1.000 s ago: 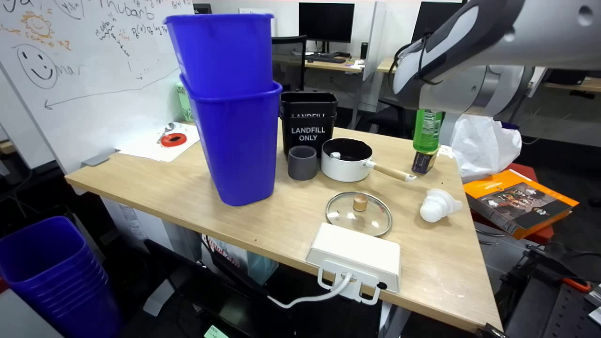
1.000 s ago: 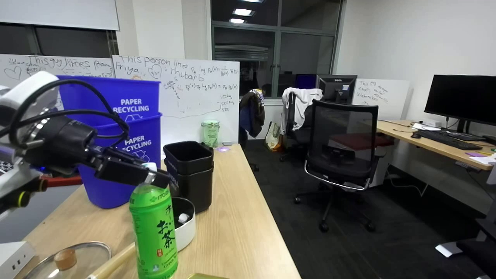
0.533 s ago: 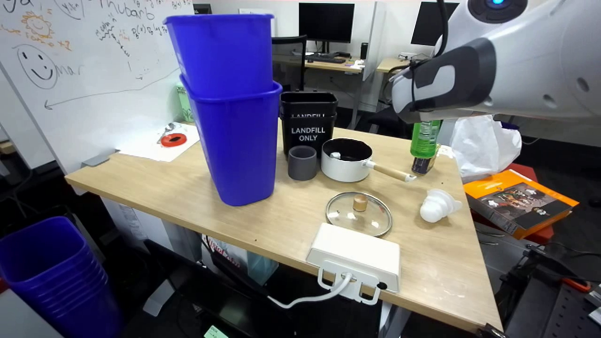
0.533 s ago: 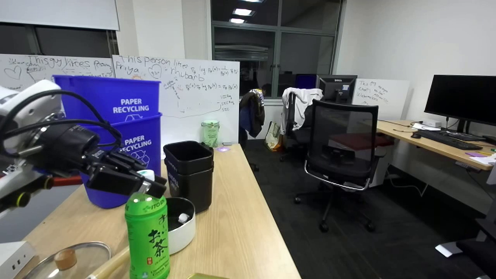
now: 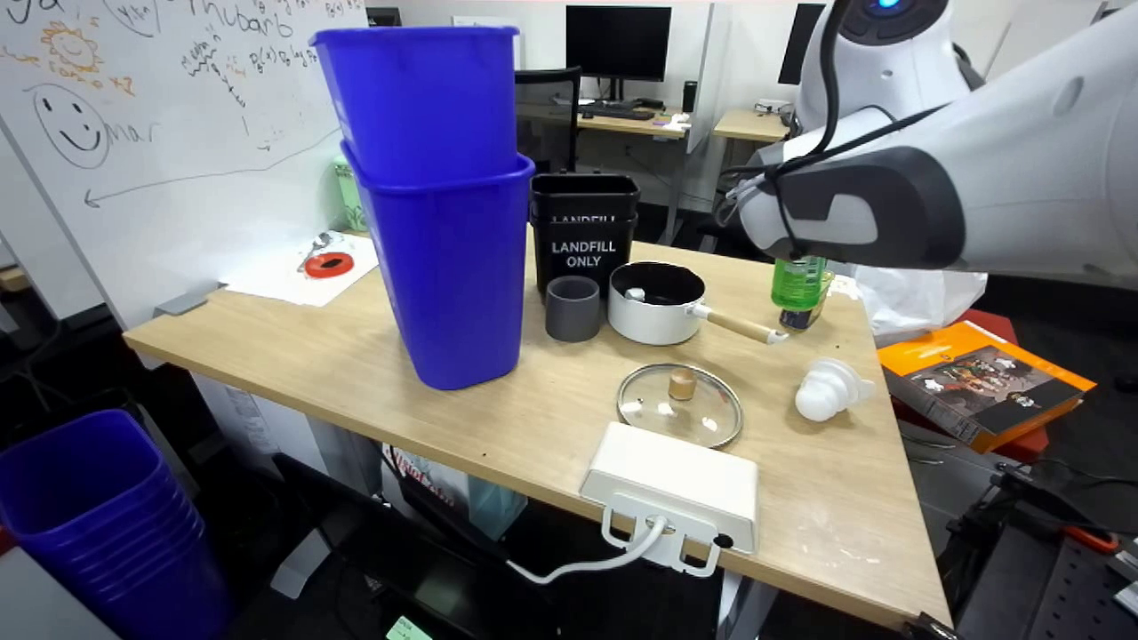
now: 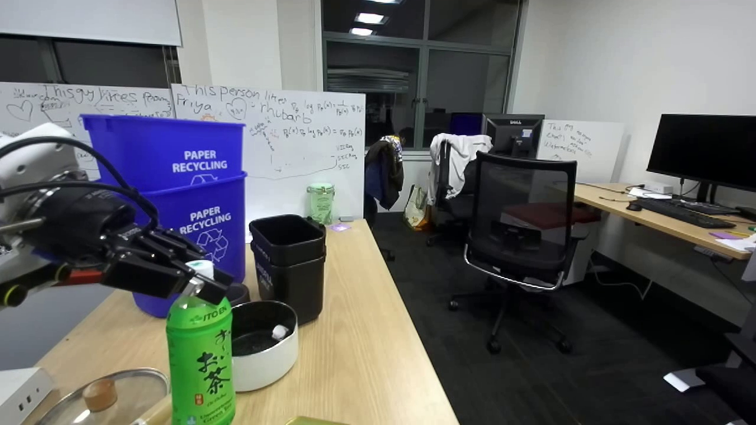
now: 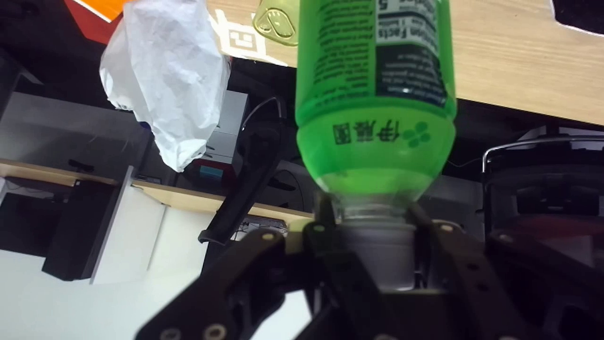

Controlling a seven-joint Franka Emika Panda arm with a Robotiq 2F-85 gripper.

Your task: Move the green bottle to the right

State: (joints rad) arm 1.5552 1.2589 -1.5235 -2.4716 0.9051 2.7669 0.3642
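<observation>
We see the hand (image 7: 372, 215) tipped slightly downward, partly closed, gripping the green bottle (image 6: 201, 360) by its neck.

So the green bottle (image 5: 797, 283) is up off the tabletop (image 5: 524, 436), in front of a small dark can (image 5: 798, 321), and the white and grey arm (image 5: 965, 200) blocks its upper part. Left of it sits a white saucepan (image 5: 653, 324), handle (image 5: 742, 325) pointing right, with a grey cup (image 5: 573, 311) just beside and black landfill bins (image 5: 585, 238) behind. Two tall blue bins (image 5: 444, 258) are stacked further left, kinda towering over the cup. Closer in there's a glass lid (image 5: 658, 415), then a white box (image 5: 671, 480) right at the edge.
</observation>
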